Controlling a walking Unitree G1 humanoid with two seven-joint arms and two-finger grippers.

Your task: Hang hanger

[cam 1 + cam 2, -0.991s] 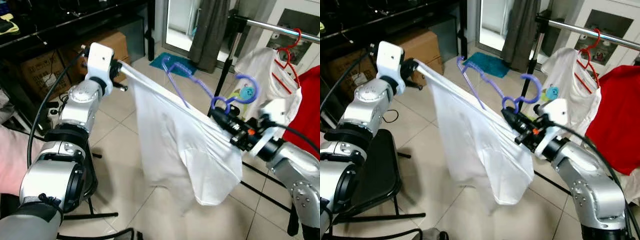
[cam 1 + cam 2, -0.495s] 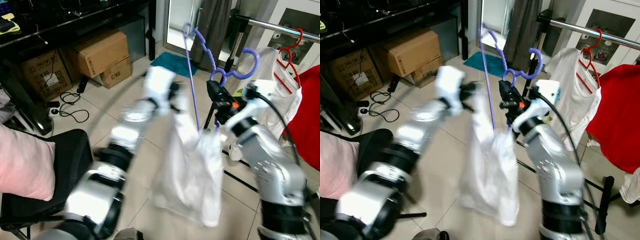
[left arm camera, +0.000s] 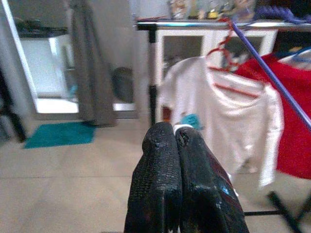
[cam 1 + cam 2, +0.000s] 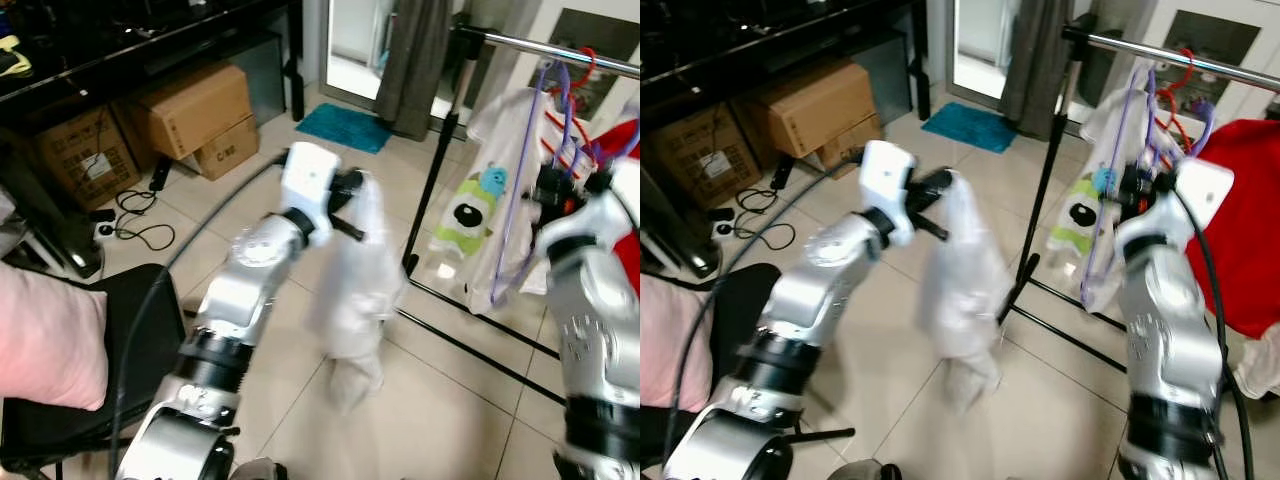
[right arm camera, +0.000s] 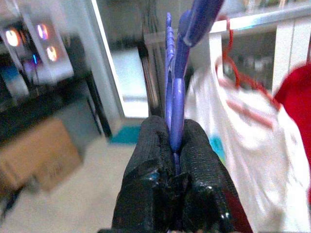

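The right pincer (image 5: 171, 145), clamped on the purple hanger (image 4: 1102, 190), has swung across at about the same height, below the silver clothes rail (image 4: 1160, 55), beside the white cartoon shirt (image 4: 1085, 210) and red hanger (image 4: 1170, 85). The left pincer (image 3: 175, 133), fingers pressed together on the white garment (image 4: 960, 280), now holds it bunched and hanging rather than stretched. Open tiled floor (image 4: 1040, 400) lies below; cardboard boxes (image 4: 190, 105) stand well apart.
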